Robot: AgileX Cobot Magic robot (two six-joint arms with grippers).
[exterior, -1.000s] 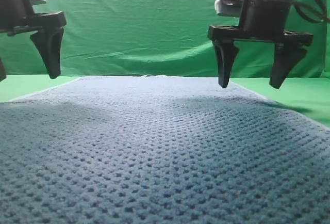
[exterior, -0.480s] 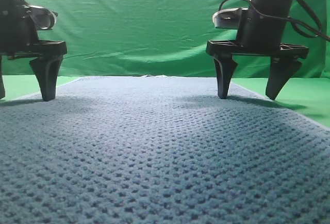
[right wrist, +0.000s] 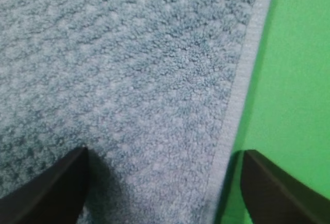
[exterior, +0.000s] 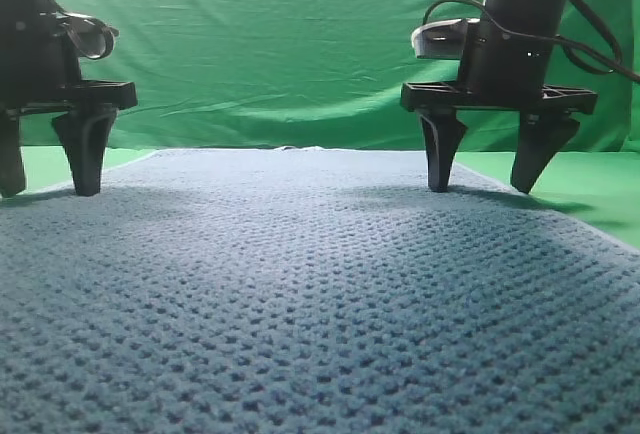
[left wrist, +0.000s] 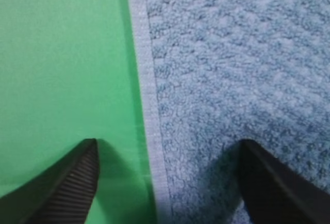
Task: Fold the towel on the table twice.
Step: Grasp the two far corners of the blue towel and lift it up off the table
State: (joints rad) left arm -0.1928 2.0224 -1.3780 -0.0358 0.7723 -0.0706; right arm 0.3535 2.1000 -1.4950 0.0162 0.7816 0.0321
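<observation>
Backdrop (exterior: 280, 44) of wrinkled green cloth stands upright behind the far edge of the surface (exterior: 590, 189). The surface is smooth bright green and shows past the towel on both sides.

The towel (exterior: 320, 294) lies flat and unfolded on the surface, blue-grey with a bumpy waffle weave and a thin pale hem, reaching from the near edge of the high view back toward the backdrop.

The right gripper (exterior: 484, 176) is down at the towel's far right corner. Its 2 fingers stand wide apart and straddle the right hem: in the wrist view 1 finger (right wrist: 49, 190) is on the weave and the other is over the green surface. Nothing is held between them.

The left gripper (exterior: 48, 184) is down at the far left corner, also spread wide across the hem, with 1 finger (left wrist: 273, 185) on the towel and the other on the green. It grips nothing.
</observation>
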